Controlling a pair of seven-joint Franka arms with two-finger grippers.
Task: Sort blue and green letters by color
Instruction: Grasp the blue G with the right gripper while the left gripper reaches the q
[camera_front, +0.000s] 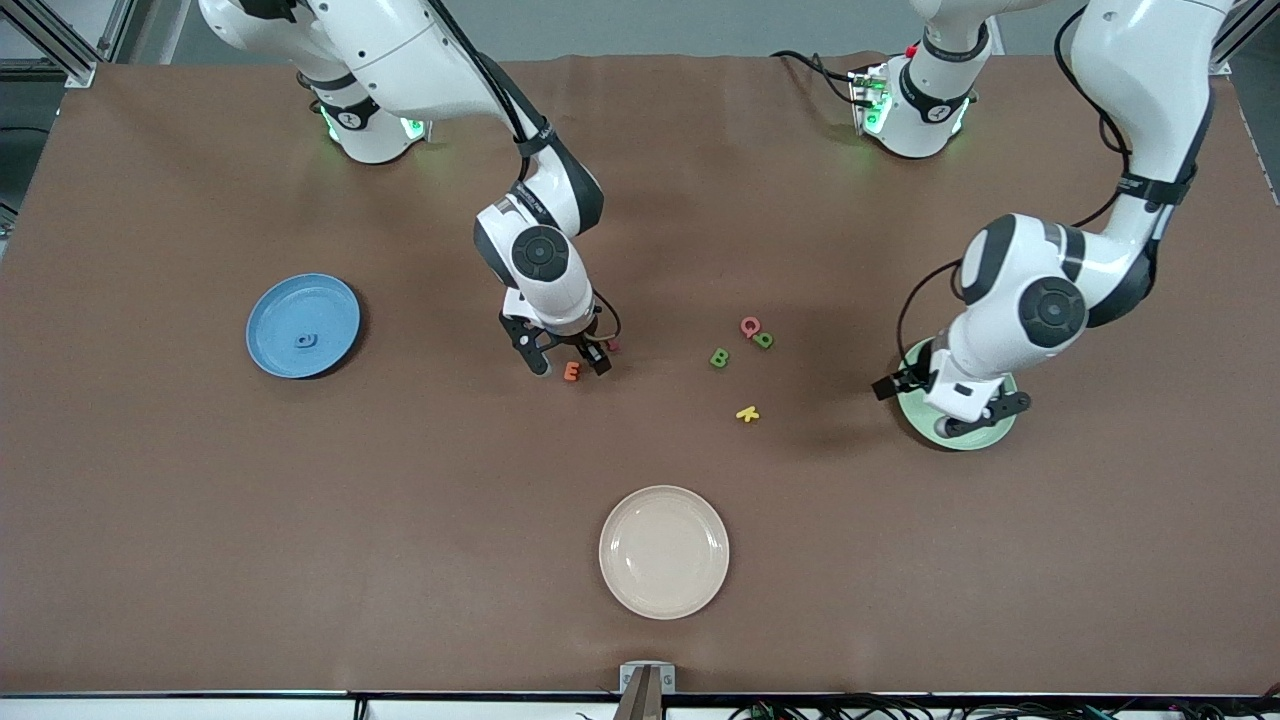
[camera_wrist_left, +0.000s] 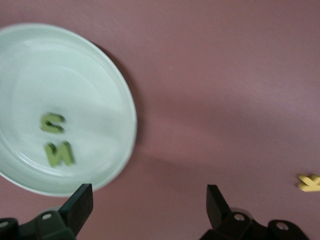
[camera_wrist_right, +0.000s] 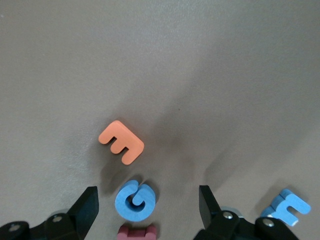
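Near the middle of the bench (camera_front: 200, 560), low over a small cluster of letters: right tool (camera_wrist_right: 148, 207), spread wide, nothing held. Directly between its fingers, lying flat, a mid-blue foam letter G (camera_wrist_right: 135, 200); an orange foam letter E (camera_wrist_right: 121, 142) just beside it, and a dark pink foam letter (camera_wrist_right: 136, 233) touching it or almost so. Probably best to come straight down, centre on the G alone and close gently, so as not to catch the pink one or push the E. Close by, a second mid-blue letter (camera_wrist_right: 285, 207), for afterwards.

Now the containers. Nearest the front camera, a round cream plate (camera_front: 664, 600), empty. Next, toward the left arm's end, a round pale green plate (camera_wrist_left: 122, 90) with a green letter S (camera_wrist_left: 52, 123) and a green letter N (camera_wrist_left: 59, 154) inside; over its rim the left tool (camera_wrist_left: 148, 205), wide open, empty, moving. On the bare bench, a green letter B (camera_front: 719, 357) and a green letter D (camera_front: 764, 340). Last, toward the right arm's end, a round blue plate (camera_front: 270, 300) with one small blue letter (camera_front: 304, 340).
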